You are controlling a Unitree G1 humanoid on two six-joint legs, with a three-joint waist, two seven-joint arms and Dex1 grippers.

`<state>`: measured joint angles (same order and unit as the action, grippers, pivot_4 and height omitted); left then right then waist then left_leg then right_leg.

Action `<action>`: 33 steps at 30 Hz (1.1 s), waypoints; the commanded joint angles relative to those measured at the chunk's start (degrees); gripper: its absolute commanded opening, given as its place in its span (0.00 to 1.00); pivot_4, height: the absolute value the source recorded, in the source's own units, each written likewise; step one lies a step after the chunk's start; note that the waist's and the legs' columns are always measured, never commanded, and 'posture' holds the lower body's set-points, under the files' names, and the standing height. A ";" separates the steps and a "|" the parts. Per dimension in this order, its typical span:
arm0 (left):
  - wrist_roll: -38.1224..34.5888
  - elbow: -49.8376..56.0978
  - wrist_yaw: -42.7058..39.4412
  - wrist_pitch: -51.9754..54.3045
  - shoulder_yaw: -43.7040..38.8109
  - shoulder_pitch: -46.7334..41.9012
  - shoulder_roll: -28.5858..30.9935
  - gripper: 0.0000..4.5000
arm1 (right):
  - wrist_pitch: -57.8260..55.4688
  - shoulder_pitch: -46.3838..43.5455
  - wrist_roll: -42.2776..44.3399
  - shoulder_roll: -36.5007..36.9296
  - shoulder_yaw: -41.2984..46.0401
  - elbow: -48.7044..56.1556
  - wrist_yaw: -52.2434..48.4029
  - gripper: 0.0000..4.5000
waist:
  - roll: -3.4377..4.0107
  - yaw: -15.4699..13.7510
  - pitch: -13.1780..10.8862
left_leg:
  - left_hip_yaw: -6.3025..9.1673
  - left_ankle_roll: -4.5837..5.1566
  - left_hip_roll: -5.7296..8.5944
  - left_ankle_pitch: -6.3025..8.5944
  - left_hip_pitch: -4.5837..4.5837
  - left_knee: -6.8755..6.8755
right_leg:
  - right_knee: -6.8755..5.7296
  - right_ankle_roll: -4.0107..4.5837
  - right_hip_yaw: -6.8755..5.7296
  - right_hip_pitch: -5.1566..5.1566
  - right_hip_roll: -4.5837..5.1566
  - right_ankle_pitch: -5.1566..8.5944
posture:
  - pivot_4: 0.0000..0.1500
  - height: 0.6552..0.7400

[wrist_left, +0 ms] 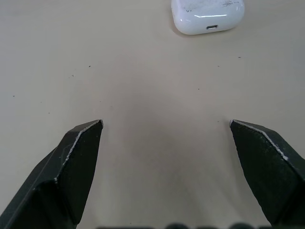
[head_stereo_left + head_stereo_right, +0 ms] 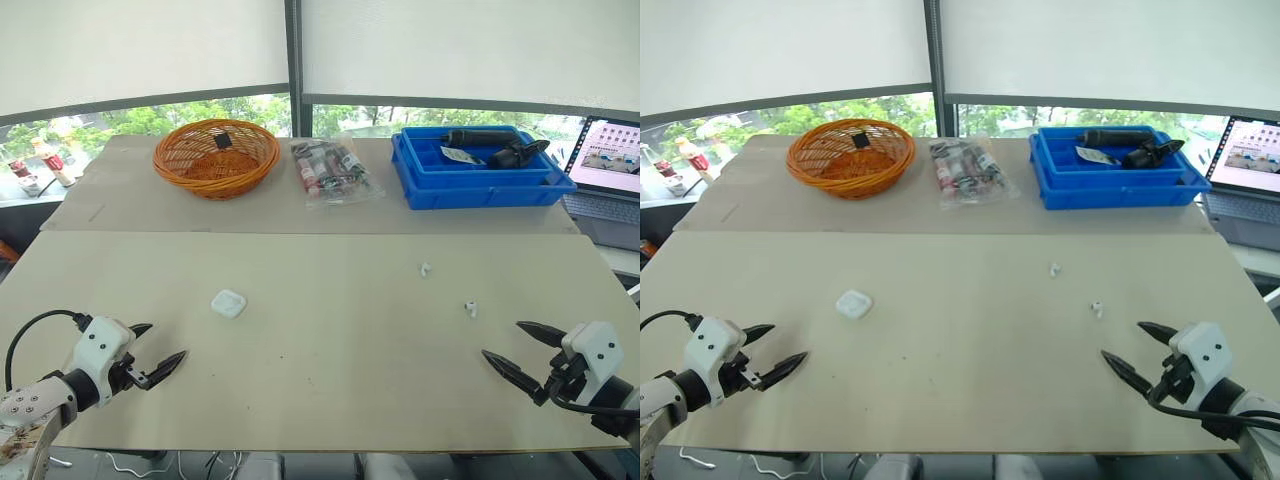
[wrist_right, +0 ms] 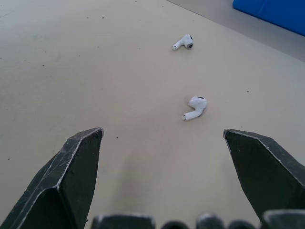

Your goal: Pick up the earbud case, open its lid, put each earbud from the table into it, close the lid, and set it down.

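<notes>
Nearest, at front edge of table [image 2: 320,380]: left gripper [image 2: 167,340], jaws spread wide, nothing held. Right gripper [image 2: 501,339] at same depth, jaws likewise wide apart, empty.

Ahead of left gripper, apart from it: white earbud case [image 2: 228,303], lid closed, flat on table.

Ahead of right gripper: nearer earbud [image 2: 470,309], then farther earbud [image 2: 425,269] beyond it, both loose on table, apart from each other.

Along far side, left to right: orange wicker basket [image 2: 215,188], clear packet [image 2: 333,170], blue bin [image 2: 490,192] with black items inside, laptop [image 2: 610,160].
</notes>
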<state>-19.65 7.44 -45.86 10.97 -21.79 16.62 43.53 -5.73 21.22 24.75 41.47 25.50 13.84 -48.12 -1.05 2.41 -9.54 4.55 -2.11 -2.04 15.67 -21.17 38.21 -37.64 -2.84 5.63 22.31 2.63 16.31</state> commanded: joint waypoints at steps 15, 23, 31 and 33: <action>-7.44 3.84 -5.11 4.18 -4.93 1.23 -0.40 1.00 | 1.20 -0.66 -1.17 -0.98 1.01 -0.94 -0.13 0.99 | 0.00 0.02 0.00 | 0.00 0.00 -0.01 0.00 0.01 0.00 | -0.02 0.00 0.00 0.00 -0.01 0.00 | 1.00 0.66; -8.04 8.14 2.29 9.52 -0.60 -2.93 -5.01 1.00 | -3.31 -4.36 1.51 2.60 -3.55 8.45 -3.76 0.99 | 0.01 0.01 0.00 | 0.01 0.00 -0.01 0.00 0.02 0.01 | -0.07 0.01 -0.01 -0.01 -0.02 0.00 | 1.00 0.66; -2.66 6.06 6.87 10.65 7.48 -9.22 -7.68 1.00 | -13.48 -14.96 6.80 6.28 -9.52 16.74 -4.53 0.99 | -0.01 -0.15 0.00 | 0.03 0.00 0.01 0.00 0.01 0.01 | -0.07 0.01 -0.02 0.00 -0.01 -0.01 | 1.00 0.66; -1.83 4.34 7.92 10.92 9.23 -11.44 -8.66 1.00 | -15.06 -16.76 7.72 7.12 -10.89 18.24 -5.26 0.99 | -0.01 -0.37 0.00 | 0.06 0.00 0.02 0.00 -0.01 0.01 | -0.05 0.01 -0.04 0.00 0.00 -0.01 | 1.00 0.66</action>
<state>-22.35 12.13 -38.98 21.94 -13.29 6.52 35.36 -19.49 5.40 30.66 47.53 14.77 29.46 -52.65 -1.06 2.05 -9.54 4.60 -2.11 -2.01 15.67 -21.18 38.22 -37.68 -2.82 5.58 22.31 2.64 16.30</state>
